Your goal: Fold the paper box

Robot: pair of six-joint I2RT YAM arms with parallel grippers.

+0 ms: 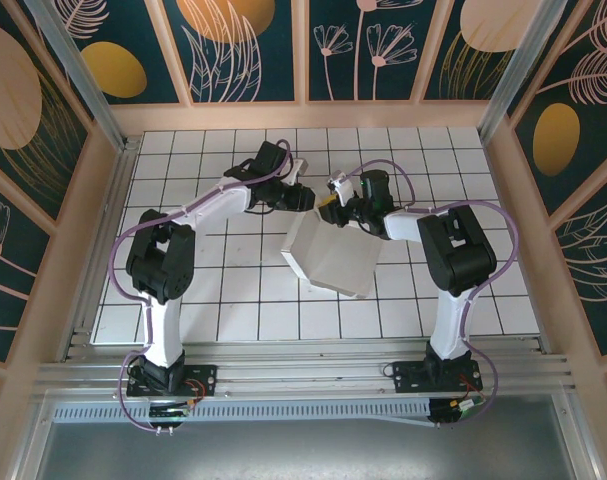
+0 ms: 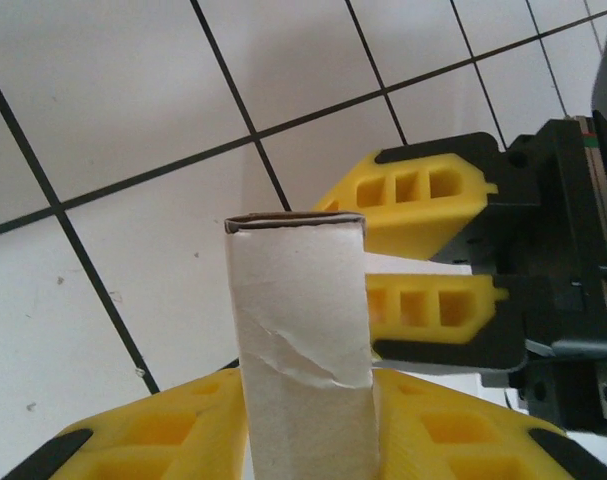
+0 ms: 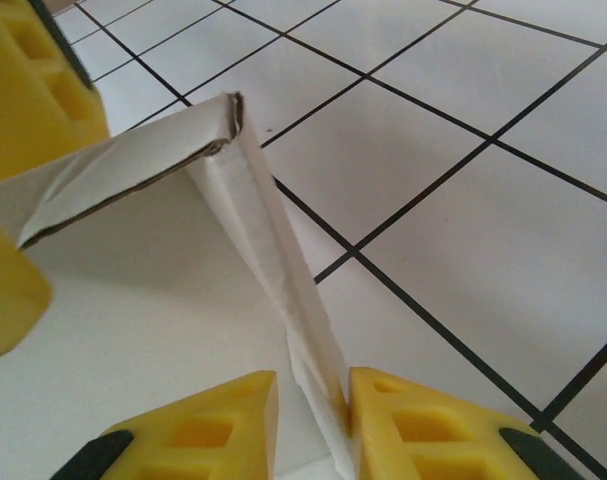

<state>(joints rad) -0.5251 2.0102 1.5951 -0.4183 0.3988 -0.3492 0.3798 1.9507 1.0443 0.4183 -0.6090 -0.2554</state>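
The white paper box (image 1: 335,256) stands partly folded in the middle of the grid table, with both grippers at its far top edge. My left gripper (image 1: 301,198) is part open around a creased, doubled flap of the box (image 2: 301,330), which sits tight between its yellow fingers (image 2: 153,440). My right gripper (image 1: 335,207) straddles a thin upright flap edge (image 3: 283,270). That flap leans on the right-hand finger (image 3: 423,425), and a gap separates it from the other finger (image 3: 203,425), so the jaws stand open. In the left wrist view the right gripper (image 2: 423,255) sits just behind the flap.
White tiles with black grid lines (image 1: 183,300) surround the box. The table is walled by a wooden frame with patterned panels (image 1: 303,110) at the back and sides. A metal rail (image 1: 303,375) carries both arm bases at the near edge.
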